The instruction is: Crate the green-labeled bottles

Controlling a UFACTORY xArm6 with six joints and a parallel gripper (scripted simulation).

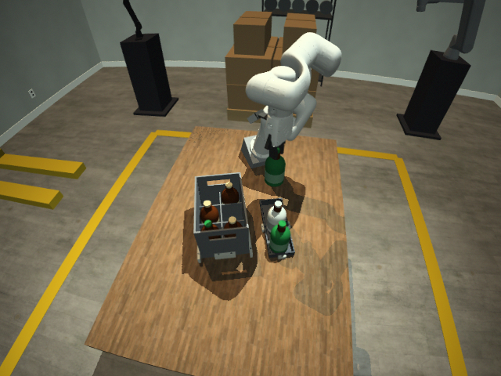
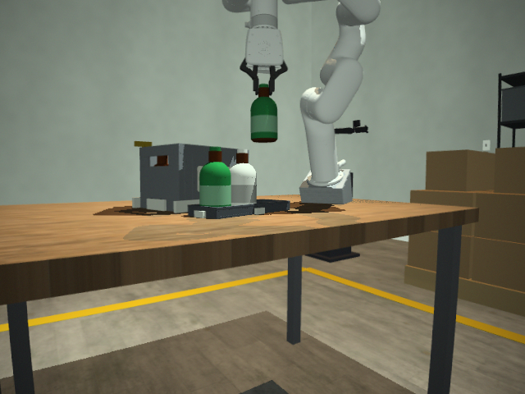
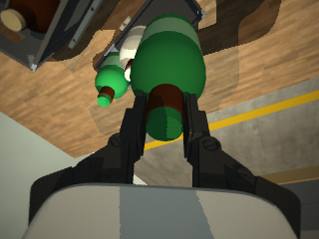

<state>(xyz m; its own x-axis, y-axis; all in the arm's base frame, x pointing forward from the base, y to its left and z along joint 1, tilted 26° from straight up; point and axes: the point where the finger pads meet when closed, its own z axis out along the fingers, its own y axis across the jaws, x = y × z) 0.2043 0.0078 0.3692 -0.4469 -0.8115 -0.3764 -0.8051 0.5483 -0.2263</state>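
Crate bottlenecks (image 1: 228, 186), top view only

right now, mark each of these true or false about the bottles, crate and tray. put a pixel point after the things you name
1. The end effector (image 1: 275, 149) (image 2: 263, 89) (image 3: 165, 107) holds a green bottle (image 1: 275, 170) (image 2: 263, 119) (image 3: 168, 62) by its neck. True.
2. The white bottle (image 1: 276, 216) (image 2: 243, 180) (image 3: 132, 49) stands in the crate. False: it stands on the tray (image 1: 292, 251) (image 2: 224, 213).
3. The held bottle rests on the table. False: it hangs above it.
4. Four bottles show in the crate (image 1: 224, 244) (image 2: 158, 182). True.
5. The bottle lowest in the top view's tray is brown. False: it is green.
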